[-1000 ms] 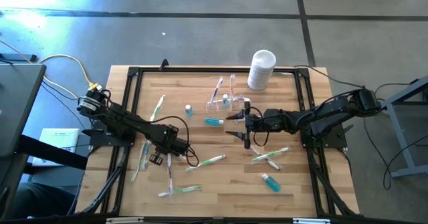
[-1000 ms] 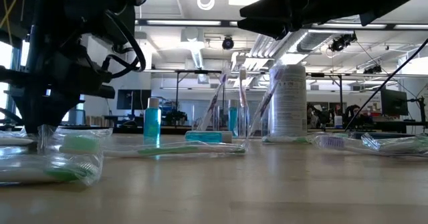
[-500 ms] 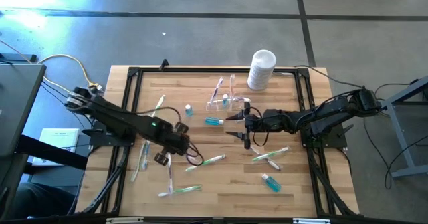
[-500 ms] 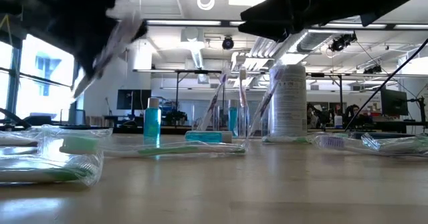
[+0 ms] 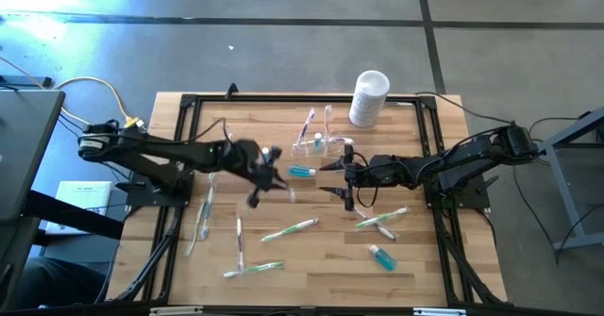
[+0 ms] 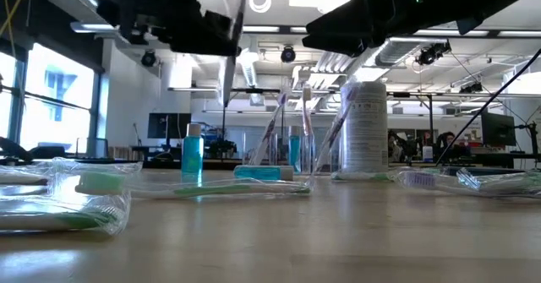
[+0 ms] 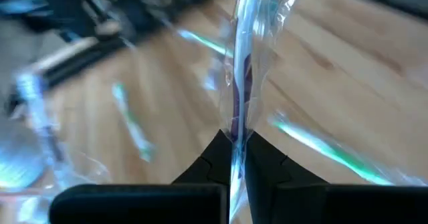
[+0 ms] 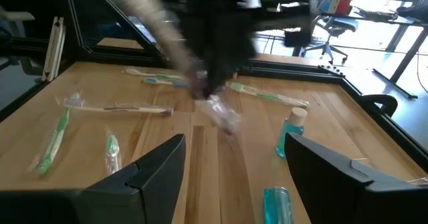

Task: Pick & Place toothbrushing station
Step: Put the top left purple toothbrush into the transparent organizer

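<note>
From above, the small clear plastic toothbrushing station (image 5: 314, 142) stands toward the far side of the pale wooden table (image 5: 311, 259), with two toothbrushes leaning out of its upright compartments. A white cylindrical container (image 5: 368, 98) stands close by it, just behind and to its right, at the far edge. The left hand (image 5: 264, 173) hangs over the middle of the table, clamped on a toothbrush in a clear wrapper (image 5: 257, 186). The right hand (image 5: 342, 176) sits just beside the station with its fingers apart and nothing between them. Wrapped green toothbrushes (image 5: 289, 228) and small blue tubes (image 5: 382, 257) lie scattered on the boards; the floor around is grey concrete.

At table height, the station (image 6: 300, 152) stands beside the white container (image 6: 363, 129), a blue-green bottle (image 6: 193, 152) to one side, a workshop with ceiling lights behind.

The left wrist camera shows dark fingers (image 7: 208, 162) pinched together on the wrapped toothbrush (image 7: 242, 70), which stands upright above the wood.

The right wrist camera shows its two fingers (image 8: 159, 164) spread wide, with office chairs (image 8: 326, 37) beyond the table's edge.
</note>
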Controlling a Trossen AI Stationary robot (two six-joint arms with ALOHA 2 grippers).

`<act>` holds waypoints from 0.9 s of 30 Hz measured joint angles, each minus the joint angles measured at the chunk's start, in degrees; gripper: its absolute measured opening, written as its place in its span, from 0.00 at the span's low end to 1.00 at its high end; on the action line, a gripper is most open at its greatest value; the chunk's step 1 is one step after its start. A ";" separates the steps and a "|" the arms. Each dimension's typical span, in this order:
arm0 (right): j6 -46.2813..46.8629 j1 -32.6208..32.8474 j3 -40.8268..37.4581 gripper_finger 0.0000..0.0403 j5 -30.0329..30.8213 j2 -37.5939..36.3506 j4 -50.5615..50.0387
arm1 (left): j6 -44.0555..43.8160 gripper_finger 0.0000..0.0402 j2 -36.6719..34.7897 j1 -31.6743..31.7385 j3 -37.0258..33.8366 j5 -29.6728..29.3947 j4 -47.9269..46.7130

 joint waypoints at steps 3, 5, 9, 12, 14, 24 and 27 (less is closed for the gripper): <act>-0.77 -0.02 0.00 0.61 0.28 0.00 -0.10 | -6.36 0.03 0.28 4.83 -3.21 2.76 14.82; -0.84 -0.02 0.00 0.61 0.30 0.00 -0.24 | -12.08 0.03 0.81 7.58 -4.85 2.17 22.97; -0.84 0.00 0.00 0.61 0.40 0.00 -0.59 | -20.54 0.03 2.90 11.27 -5.63 -3.71 29.67; -0.84 -0.02 0.00 0.61 0.43 0.00 -0.70 | -23.41 0.03 6.41 12.68 -5.74 -7.03 32.28; -0.84 -0.01 0.00 0.61 0.43 0.00 -0.70 | -24.69 0.03 10.15 12.66 -5.62 -7.64 36.25; -0.83 -0.01 0.00 0.61 0.14 0.00 -0.76 | -28.14 0.03 18.42 17.27 -5.69 -13.16 42.84; -0.83 -0.01 0.00 0.61 -0.87 0.00 -0.91 | -30.26 0.03 19.69 19.47 -5.62 -9.13 43.62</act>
